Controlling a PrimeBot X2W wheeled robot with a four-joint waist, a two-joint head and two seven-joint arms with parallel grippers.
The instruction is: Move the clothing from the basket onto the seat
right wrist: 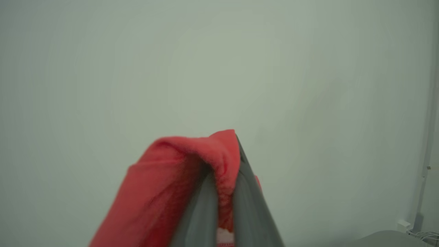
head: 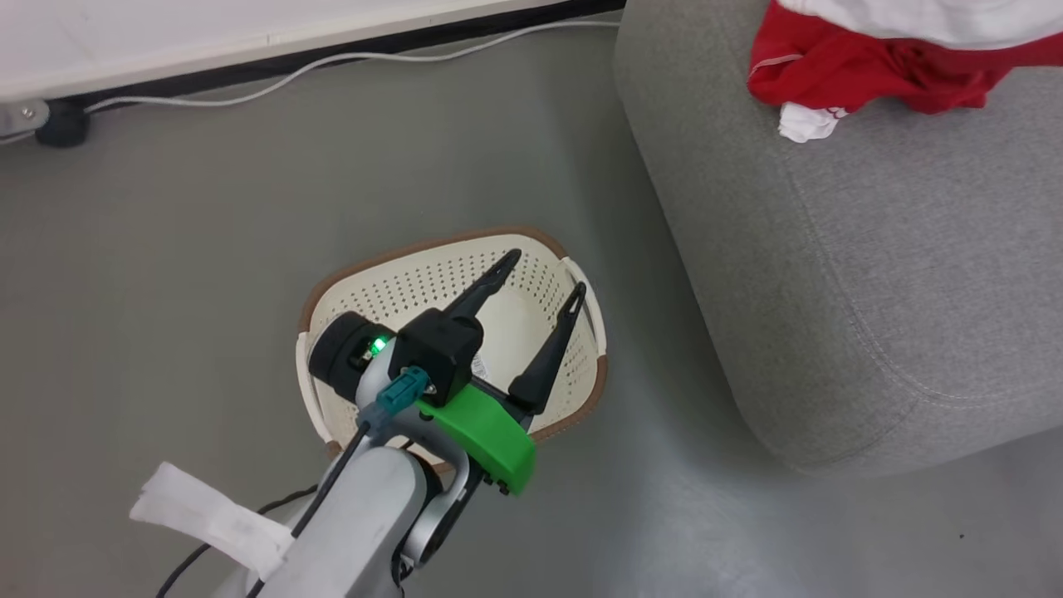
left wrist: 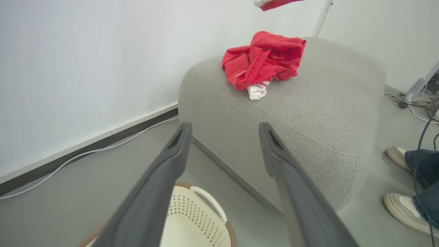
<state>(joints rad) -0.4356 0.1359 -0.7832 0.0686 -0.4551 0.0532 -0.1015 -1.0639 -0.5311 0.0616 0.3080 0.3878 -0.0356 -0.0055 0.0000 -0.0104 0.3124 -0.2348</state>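
Wall point(head: 208, 25): white, along the top left of the head view, with a dark strip at its foot.
White cord point(head: 332, 62): lies on the floor just under the wall, at the upper left.
Floor point(head: 166, 249): grey and flat, over the left half of the head view.
White paper point(head: 208, 519): a crumpled strip stuck on the pale arm at the lower left.
Basket point(head: 399, 286): cream with little holes and a brown rim. It stands on the floor in the lower middle, near the seat but not touching it. Its bare bottom shows, with a sticker point(head: 480, 365) on it.
Left claw point(head: 545, 274): wide open, with nothing between its two dark fingers. It hangs over the basket, tips pointing to the upper right.
Seat point(head: 872, 274): big, grey and soft, with round edges, on the right side of the head view.
Red clothes point(head: 872, 66): a crumpled red pile with a bit of white poking out, lying on top of the seat at the upper right.
White cloth point(head: 913, 21): at the top right edge, above the red pile. I cannot tell if it lies on the pile or hangs in front of it.
Right claw point(right wrist: 226, 164): squeezed tight on a red cloth point(right wrist: 164, 178), in the lower middle of the right wrist view. The cloth folds over the tips and droops to the lower left.
Shoes point(left wrist: 399, 156): two pale shoes and blue trouser legs of a person, on the floor at the right edge of the left wrist view, beside the seat.
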